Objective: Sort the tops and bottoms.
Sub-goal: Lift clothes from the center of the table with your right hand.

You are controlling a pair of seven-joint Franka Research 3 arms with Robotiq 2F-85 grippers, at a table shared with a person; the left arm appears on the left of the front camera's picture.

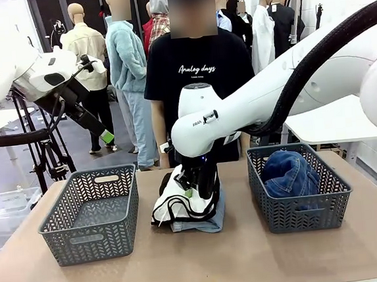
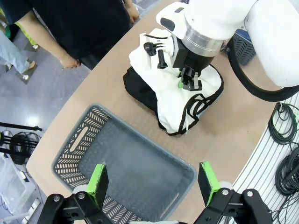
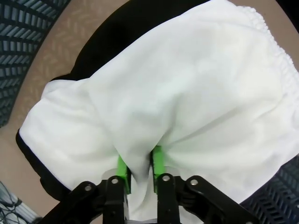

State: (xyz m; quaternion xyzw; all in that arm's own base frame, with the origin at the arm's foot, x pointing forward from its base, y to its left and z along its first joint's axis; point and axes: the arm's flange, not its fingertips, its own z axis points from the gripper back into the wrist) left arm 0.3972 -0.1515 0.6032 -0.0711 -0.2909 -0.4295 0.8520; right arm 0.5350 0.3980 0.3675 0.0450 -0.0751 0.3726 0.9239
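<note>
In the middle of the table lies a pile of clothes. On top is a white top with black edging (image 1: 174,205) (image 2: 163,88) (image 3: 187,93), over a plain black top (image 2: 138,91) (image 3: 117,28). Pale light-blue denim bottoms (image 1: 209,223) stick out underneath. My right gripper (image 1: 194,192) (image 2: 187,84) (image 3: 139,165) points down onto the pile, its green pads shut on a pinched fold of the white top. Dark blue denim bottoms (image 1: 289,172) lie in the right basket (image 1: 300,209). My left gripper (image 1: 109,136) (image 2: 152,182) hangs open high above the left basket (image 1: 53,222) (image 2: 70,149), holding nothing.
A person (image 1: 195,68) in a black printed T-shirt stands at the far edge, one hand (image 2: 70,60) hanging by the table. The left basket has nothing in it. Cables (image 2: 282,135) lie off the table's near side.
</note>
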